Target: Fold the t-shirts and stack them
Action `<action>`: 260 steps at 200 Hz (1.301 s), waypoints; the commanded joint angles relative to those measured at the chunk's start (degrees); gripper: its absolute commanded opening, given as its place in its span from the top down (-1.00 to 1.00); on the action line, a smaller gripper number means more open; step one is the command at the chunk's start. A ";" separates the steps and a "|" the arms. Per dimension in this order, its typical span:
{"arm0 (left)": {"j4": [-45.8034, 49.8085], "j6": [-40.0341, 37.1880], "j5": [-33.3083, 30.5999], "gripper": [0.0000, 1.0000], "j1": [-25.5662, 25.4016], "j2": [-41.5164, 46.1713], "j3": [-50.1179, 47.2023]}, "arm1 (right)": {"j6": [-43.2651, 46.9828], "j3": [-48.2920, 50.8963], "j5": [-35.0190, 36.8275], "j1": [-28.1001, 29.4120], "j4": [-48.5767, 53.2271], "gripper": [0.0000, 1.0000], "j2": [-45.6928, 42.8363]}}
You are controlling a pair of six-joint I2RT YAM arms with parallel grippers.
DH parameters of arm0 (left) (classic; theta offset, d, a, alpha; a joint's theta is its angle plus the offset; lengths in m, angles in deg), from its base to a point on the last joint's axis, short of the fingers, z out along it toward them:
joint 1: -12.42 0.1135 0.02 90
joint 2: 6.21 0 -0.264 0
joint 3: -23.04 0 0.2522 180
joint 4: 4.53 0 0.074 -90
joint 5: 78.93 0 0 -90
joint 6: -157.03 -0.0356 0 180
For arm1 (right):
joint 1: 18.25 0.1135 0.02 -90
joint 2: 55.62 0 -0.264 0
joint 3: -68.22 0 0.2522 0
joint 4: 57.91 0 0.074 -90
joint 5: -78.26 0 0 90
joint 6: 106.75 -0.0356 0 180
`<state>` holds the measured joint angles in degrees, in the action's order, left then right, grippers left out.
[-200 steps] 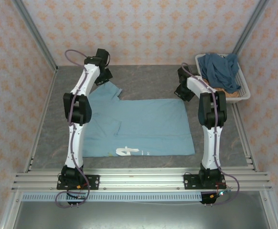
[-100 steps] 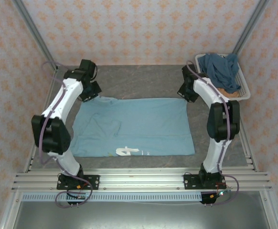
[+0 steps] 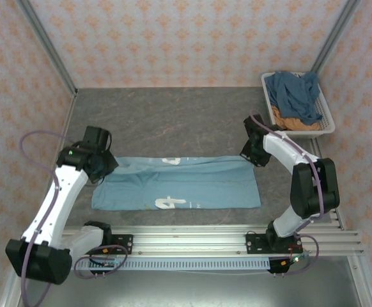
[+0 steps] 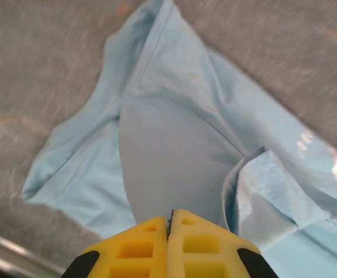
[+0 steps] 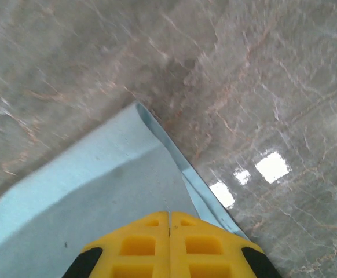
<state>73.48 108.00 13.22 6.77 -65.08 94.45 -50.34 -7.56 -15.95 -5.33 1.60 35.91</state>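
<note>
- Both clenched, the left claw (image 4: 169,215) and right claw (image 5: 169,214) pinch the edge of the light blue t-shirt (image 3: 186,188), its cloth draped below them.
- A halving fold seems underway; next, lay that edge squarely down and release.
- Beyond the right claw: the slate-blue t-shirt (image 3: 294,96) in the basket (image 3: 330,125).

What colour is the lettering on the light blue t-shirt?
White; the lettering shows best in the top external view.

A robot lab cell: patterned panels (image 3: 192,38) are walling in a grey table (image 3: 192,115), aluminium rails (image 3: 192,238) running along its front.
</note>
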 commanded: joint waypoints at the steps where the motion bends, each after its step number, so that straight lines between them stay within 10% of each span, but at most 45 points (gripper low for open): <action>1: 2.85 3.37 -0.64 1.00 -0.59 3.65 -5.16 | -0.96 2.43 2.60 0.86 -1.20 1.00 -1.91; 99: 4.47 4.33 -0.28 1.00 -0.59 7.62 -10.77 | -0.95 6.10 5.71 1.62 0.56 1.00 -5.92; 134: 4.94 5.19 0.52 1.00 -0.68 8.93 -13.73 | -3.11 9.55 4.93 1.70 0.70 0.42 -7.94; 260: 1.68 8.63 2.65 1.00 -1.03 6.67 -17.66 | -10.10 12.78 -2.68 2.49 -4.22 0.64 -6.92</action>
<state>75.55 115.19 16.65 6.03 -57.87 77.40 -57.44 2.73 -17.13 -3.12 -1.04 26.64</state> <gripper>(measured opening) 0.046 0.211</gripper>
